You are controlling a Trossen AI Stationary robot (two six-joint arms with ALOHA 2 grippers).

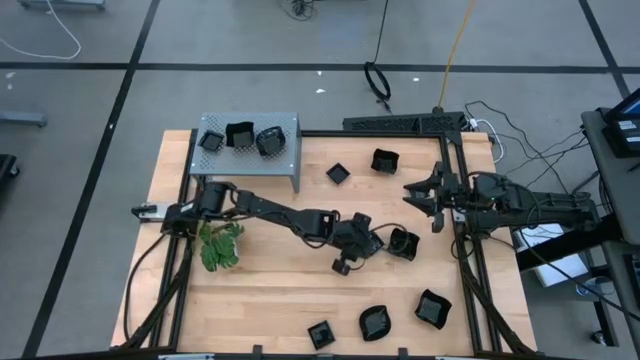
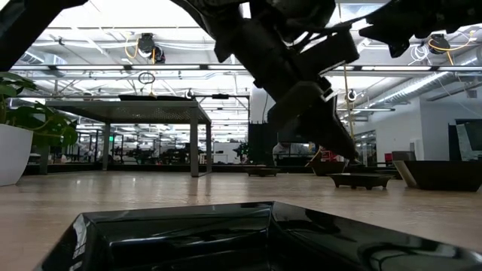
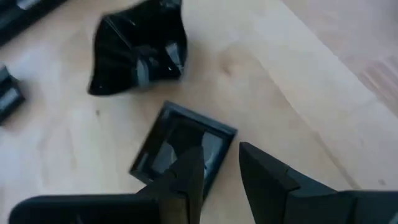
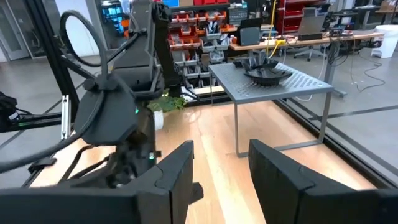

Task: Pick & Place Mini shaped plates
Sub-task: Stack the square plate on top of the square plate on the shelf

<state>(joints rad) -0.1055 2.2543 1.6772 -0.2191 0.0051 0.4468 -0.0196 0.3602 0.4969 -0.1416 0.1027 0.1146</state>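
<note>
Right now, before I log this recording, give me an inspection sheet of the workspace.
Surface: wooden table, bare between items.
Job's things: three plates on the shelf; six loose on the table, one square plate just ahead of the left hand.
Clutter: plant near the table's left side.
Grippers: left hand open, low at mid-table, holding nothing; right hand open, empty, waiting at the right edge.
Cables: bundles down the front of the table's frame and loose ones on the floor to the right.
Surroundings: grey floor; workshop benches and racks behind; no people seen.
</note>
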